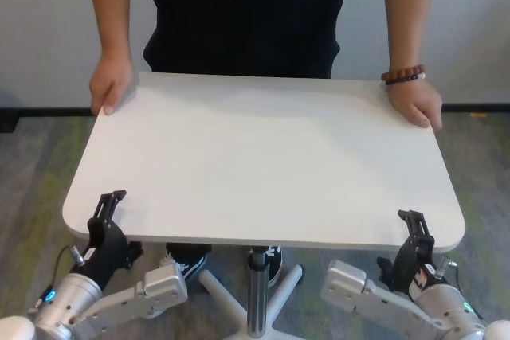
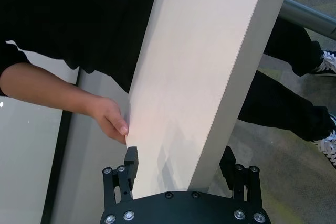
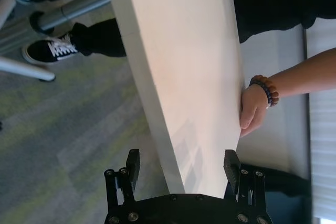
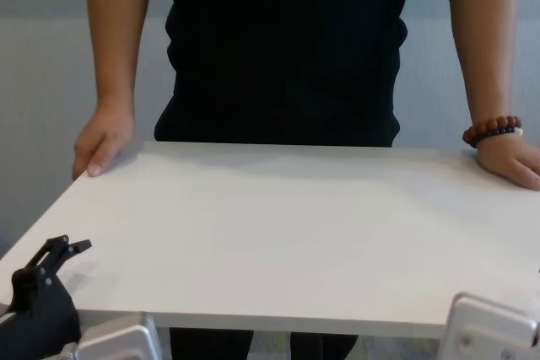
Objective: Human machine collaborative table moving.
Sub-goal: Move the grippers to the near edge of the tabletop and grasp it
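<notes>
At the near corners of the table (image 1: 263, 157), the left gripper (image 2: 181, 163) and right gripper (image 3: 182, 167) each straddle its thin edge with jaws spread and not clamped, while the human (image 1: 247, 13) holds the far edge opposite.

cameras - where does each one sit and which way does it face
Head: high, looking down on the table, the human opposite; left gripper and right gripper at the near edge.
Chest: lower, along the tabletop; only the left gripper shows.
Left wrist: along the table edge, open fingers straddling it.
Right wrist: the same, fingers open.
Head and right wrist share the bracelet.
</notes>
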{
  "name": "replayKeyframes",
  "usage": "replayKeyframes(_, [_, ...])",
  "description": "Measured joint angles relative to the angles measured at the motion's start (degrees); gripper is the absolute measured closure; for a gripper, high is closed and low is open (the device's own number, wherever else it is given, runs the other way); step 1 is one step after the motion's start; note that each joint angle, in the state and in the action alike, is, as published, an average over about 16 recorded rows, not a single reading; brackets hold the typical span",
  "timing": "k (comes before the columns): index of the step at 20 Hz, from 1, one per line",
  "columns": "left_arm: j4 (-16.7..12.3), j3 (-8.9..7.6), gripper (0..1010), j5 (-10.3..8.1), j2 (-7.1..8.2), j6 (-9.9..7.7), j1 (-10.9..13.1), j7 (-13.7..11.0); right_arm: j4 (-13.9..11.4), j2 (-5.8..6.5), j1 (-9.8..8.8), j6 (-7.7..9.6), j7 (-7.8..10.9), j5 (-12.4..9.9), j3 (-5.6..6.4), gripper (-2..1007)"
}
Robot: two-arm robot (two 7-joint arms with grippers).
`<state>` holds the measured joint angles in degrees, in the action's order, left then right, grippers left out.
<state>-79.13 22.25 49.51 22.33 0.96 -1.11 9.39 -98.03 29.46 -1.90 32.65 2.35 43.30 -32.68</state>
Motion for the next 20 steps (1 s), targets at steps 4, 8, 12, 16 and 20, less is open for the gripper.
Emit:
replayKeyframes(4, [0.0, 0.02, 10, -0.09, 0.01, -0.01, 0.0, -0.1, 1.5, -0.75, 0.61, 0.93, -1.19, 3.0, -1.04, 5])
replayKeyframes(8, [-0.1, 0.04, 10, -0.15, 0.03, -0.02, 0.0, -0.2, 3.2, -1.71, 1.05, 1.63, -2.28, 5.5, -1.86, 5])
replayKeyframes(12, [-0.1, 0.06, 10, -0.19, 0.04, -0.04, 0.0, -0.2, 4.8, -2.78, 1.35, 1.86, -3.11, 7.1, -2.17, 5])
replayKeyframes(16, [-0.1, 0.07, 10, -0.22, 0.04, -0.05, 0.0, -0.3, 6.1, -3.76, 1.56, 1.79, -3.5, 7.9, -1.96, 5])
replayKeyframes(20, [-0.1, 0.08, 10, -0.24, 0.05, -0.06, 0.0, -0.3, 7.0, -4.37, 1.85, 1.56, -3.17, 8.2, -1.54, 5])
